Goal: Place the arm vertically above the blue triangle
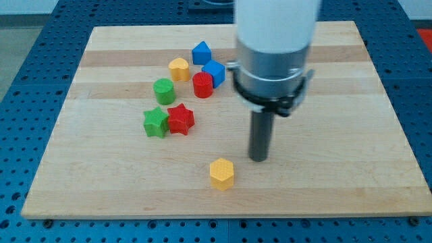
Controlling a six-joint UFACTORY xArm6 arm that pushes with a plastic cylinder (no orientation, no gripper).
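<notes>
Down at the board, my tip [259, 159] rests on bare wood right of centre, somewhat nearer the bottom edge than the top. It is a plain rod with no jaws, so it holds nothing and touches no block.

Going near to far: the yellow hexagon block [221, 173] sits closest to the bottom edge, just beside my tip on the left and a little lower, with a gap between them. Farther up and well to the left, the green star [156, 122] and red star [181, 119] touch each other. Beyond them come the green cylinder [164, 90] and red cylinder [202, 85], then the blue cube [214, 72] pressed against the red cylinder, and the yellow block [179, 68]. Farthest of all, toward the top edge, stands the blue triangle [201, 52], my target; its shape reads as a peaked prism.

To do this well, I judge I should travel toward the top edge first, staying right of the blue cube, then come left along the open strip above the blue triangle. That avoids ploughing through the 7 other blocks. Stopping short of contact matters, since a nudge would shift the target itself.
</notes>
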